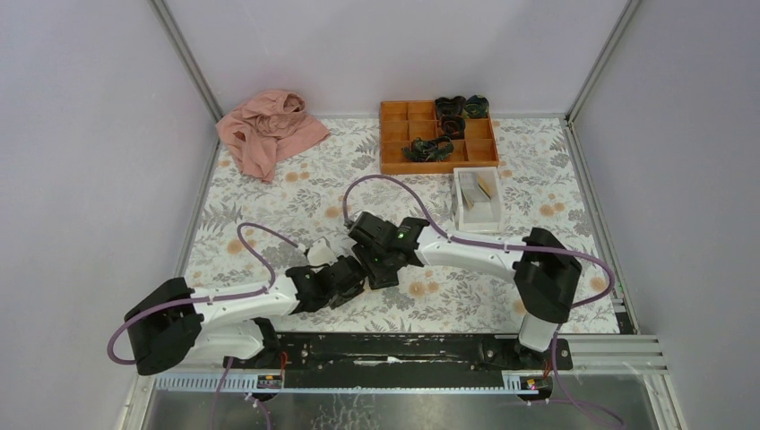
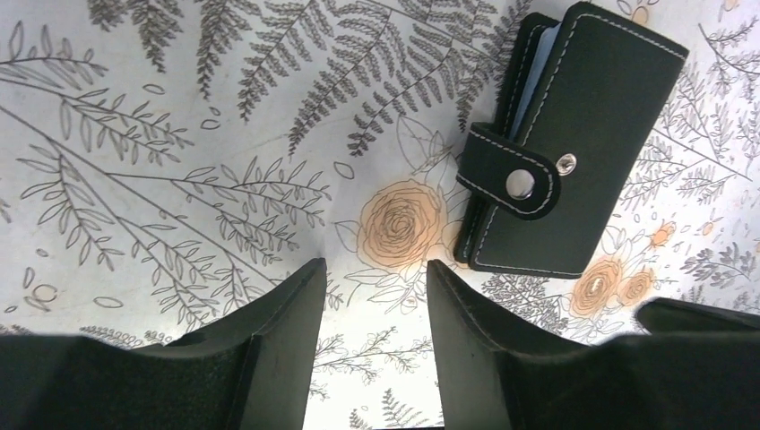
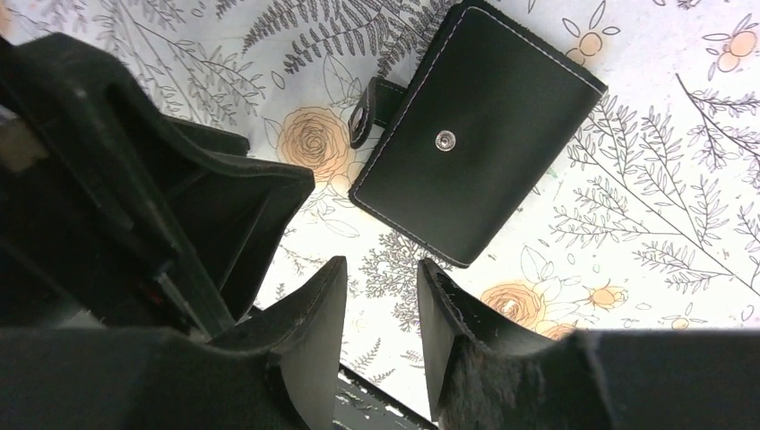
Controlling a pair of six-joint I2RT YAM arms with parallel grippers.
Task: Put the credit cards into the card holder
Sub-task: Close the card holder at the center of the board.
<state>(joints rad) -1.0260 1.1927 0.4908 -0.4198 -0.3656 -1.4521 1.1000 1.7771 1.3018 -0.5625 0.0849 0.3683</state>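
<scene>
The card holder [image 2: 574, 143] is a black folder lying shut on the floral table cloth, with a sliver of light-blue lining at its edge. Its strap sits loose, and the snap stud on the cover [image 3: 445, 139] is bare. My left gripper [image 2: 376, 269] hovers open just short of it, with nothing between the fingers. My right gripper [image 3: 381, 269] is also open and empty, close to the holder's [image 3: 479, 134] near edge. In the top view both grippers [image 1: 345, 279] [image 1: 384, 264] meet mid-table and hide the holder. The credit cards [image 1: 487, 185], tan and greyish, lie in a white tray.
The white tray [image 1: 467, 211] stands at the right rear. Behind it is an orange compartment tray [image 1: 394, 152] with dark items. A pink cloth [image 1: 269, 130] lies bunched at the back left. A black rail [image 1: 403, 348] runs along the near edge.
</scene>
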